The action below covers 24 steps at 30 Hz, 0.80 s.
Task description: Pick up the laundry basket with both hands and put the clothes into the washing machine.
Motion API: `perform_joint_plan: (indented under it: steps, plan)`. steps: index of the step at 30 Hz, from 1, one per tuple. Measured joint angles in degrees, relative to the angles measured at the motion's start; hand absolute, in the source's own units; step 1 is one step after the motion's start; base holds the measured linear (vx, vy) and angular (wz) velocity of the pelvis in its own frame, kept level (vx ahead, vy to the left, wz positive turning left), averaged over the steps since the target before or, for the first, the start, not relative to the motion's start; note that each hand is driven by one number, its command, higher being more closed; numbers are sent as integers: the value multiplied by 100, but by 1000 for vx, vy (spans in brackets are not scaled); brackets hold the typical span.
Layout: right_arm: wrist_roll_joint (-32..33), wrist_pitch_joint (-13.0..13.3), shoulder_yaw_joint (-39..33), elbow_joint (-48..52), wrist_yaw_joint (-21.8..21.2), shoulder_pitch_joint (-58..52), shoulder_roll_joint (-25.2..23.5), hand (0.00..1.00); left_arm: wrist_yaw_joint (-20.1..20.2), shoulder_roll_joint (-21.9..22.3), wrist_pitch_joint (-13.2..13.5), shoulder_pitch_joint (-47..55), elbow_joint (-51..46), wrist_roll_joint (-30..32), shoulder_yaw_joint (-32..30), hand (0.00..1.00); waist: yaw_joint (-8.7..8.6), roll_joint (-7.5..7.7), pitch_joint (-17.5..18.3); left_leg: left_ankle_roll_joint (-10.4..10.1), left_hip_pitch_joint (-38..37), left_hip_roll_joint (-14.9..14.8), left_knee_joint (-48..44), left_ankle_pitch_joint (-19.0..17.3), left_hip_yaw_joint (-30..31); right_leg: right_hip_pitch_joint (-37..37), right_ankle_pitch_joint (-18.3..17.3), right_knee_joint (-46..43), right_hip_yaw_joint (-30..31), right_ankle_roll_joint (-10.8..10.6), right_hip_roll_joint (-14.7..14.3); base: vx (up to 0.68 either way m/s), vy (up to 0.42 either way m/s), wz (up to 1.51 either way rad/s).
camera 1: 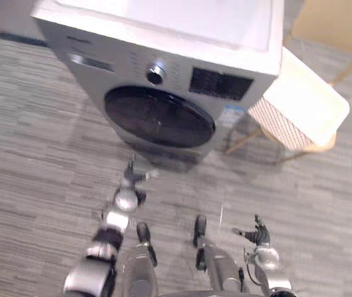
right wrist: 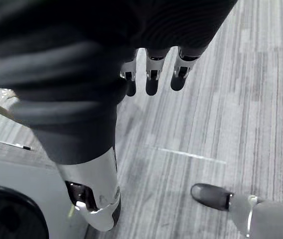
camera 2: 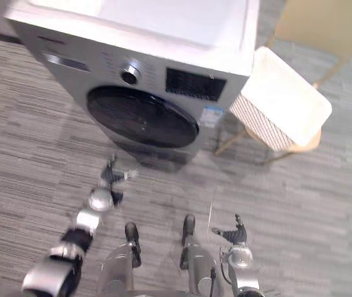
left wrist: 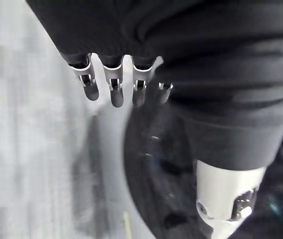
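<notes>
The silver washing machine point(camera 1: 163, 68) stands ahead with its round dark door point(camera 1: 160, 116) closed. To its right a white perforated laundry basket point(camera 1: 299, 108) rests on a wooden stool point(camera 1: 324, 146); its top looks plain white and no clothes can be made out. My left hand point(camera 1: 128, 182) hangs low just in front of the door, fingers point(left wrist: 116, 92) straight and empty, with the dark door glass point(left wrist: 156, 164) beyond them. My right hand point(camera 1: 259, 235) is lower right over the floor, well short of the basket, fingers point(right wrist: 151, 82) straight and holding nothing.
Grey plank floor point(camera 1: 33, 154) spreads around the machine. A tan wooden piece of furniture point(camera 1: 336, 25) stands behind the basket at the far right. The stool's legs point(camera 1: 244, 141) angle down beside the machine's right corner.
</notes>
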<state>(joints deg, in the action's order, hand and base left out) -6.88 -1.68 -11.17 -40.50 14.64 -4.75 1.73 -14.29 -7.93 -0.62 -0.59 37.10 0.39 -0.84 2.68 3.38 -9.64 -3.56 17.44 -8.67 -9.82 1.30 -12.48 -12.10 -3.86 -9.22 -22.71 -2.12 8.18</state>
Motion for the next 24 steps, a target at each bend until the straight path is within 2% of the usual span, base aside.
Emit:
perform_joint_plan:
  steps: [1, 2, 3, 4, 7, 10, 11, 12, 13, 14, 15, 16, 18, 21, 23, 24]
  plan:
    - [0, 13, -4, -3, -22, 15, 3, 0, 77, 23, 3, 192, -64, -37, -199, 0, 65, -76, 43, 192, 10, -48, -28, -111, -525, 143, -108, -39, -329, -30, 61, 0, 47, 142]
    - [1, 18, -10, -39, -31, 37, 28, 0, 108, 30, 0, 231, -43, -38, -285, 0, 128, -89, 63, 324, 4, -65, -56, -193, -714, 187, -150, -72, -438, -56, 106, 11, 82, 102]
    - [2, 18, -9, -90, -43, 76, 106, 0, 171, 68, 2, 296, -40, -37, -457, 0, 170, -94, 105, 389, -19, -168, -66, -263, -1196, 243, -214, -87, -571, -87, 185, 51, 93, 93]
    - [4, 15, -18, -89, -93, 89, 110, 0, 201, 114, 15, 371, 18, -32, -627, 0, 137, -159, 175, 428, -40, -268, -88, -231, -1643, 303, -232, -105, -758, -166, 268, 94, 106, 96]
    - [-3, -21, -40, -155, -159, 146, 30, 0, 313, 212, 100, 488, 553, -21, -945, 0, 278, -146, 208, 494, -50, -51, -229, -294, -1510, 500, -205, -164, -982, -326, 503, 101, 121, 56]
    - [-54, -36, -67, -371, -256, 162, -31, 0, 316, 313, 96, 748, 698, -26, -1139, 0, 314, -76, 220, 548, -128, 135, -571, -805, -1297, 777, -338, -550, -1146, -539, 834, 108, 152, 49]
    - [-54, -115, -74, -415, -257, 167, -43, 0, 318, 343, 96, 919, 747, -34, -1133, 0, 279, -99, 225, 587, -224, 226, -674, -960, -1107, 712, -326, -1386, -972, -454, 1107, 126, 200, 72]
    - [-52, -116, -69, -412, -260, 130, -66, 0, 316, 333, 96, 999, 749, -55, -1132, 0, 268, -88, 224, 634, -311, 292, -710, -1024, -966, 505, -211, -2137, -611, -181, 1260, 140, 229, 106]
    - [-51, -113, -26, -423, -266, 53, -93, 0, 313, 302, 97, 1063, 749, -89, -1137, 0, 259, -88, 215, 684, -459, 382, -718, -1073, -698, 81, 84, -3126, 24, 232, 1308, 191, 177, 107]
    - [-50, -106, -2, -502, -283, 30, -147, 0, 312, 293, 98, 1068, 752, -97, -1140, 0, 214, -95, 205, 693, -489, 393, -708, -1104, -455, -220, -114, -3633, 429, 28, 1182, 187, 91, 103]
    - [-49, -107, 16, -571, -321, 50, -169, 0, 309, 279, 102, 1054, 752, -126, -1180, 0, 201, -53, 226, 723, -499, 400, -711, -1118, -294, -370, -332, -3814, 575, -78, 1031, 256, 6, 104]
    - [-50, -98, 59, -584, -367, 67, -217, 0, 307, 269, 101, 1056, 754, -220, -1298, 0, 183, 8, 213, 746, -538, 465, -689, -1123, -8, -630, -669, -3852, 755, -38, 700, 236, -3, 105]
    - [-50, -88, 60, -573, -370, 52, -243, 0, 311, 302, 105, 935, 864, -273, -1338, 0, 90, 57, 174, 814, -595, 737, -633, -1141, 535, -1045, -887, -3311, 1059, -96, 255, 224, -14, 137]
    - [-31, -99, 42, -536, -403, -81, -216, 0, 312, 490, 119, 723, 1034, -318, -1378, 0, -30, -7, 70, 862, -943, 1171, -620, -1232, 1402, -1183, -723, -2103, 1588, -246, -59, 311, -98, 188]
    - [-49, -98, 72, -529, -468, -85, -162, 0, 315, 558, 124, 691, 1057, -313, -1512, 0, -45, 11, 83, 813, -1102, 1356, -694, -1383, 1827, -1108, -601, -1586, 1907, -155, -83, 285, -168, 168]
    - [-53, -96, 145, -515, -485, -124, -111, 0, 317, 558, 135, 681, 1069, -311, -1512, 0, -61, 51, 141, 748, -1106, 1457, -909, -1590, 2156, -1065, -331, -1511, 1924, -76, 11, 401, -294, 187]
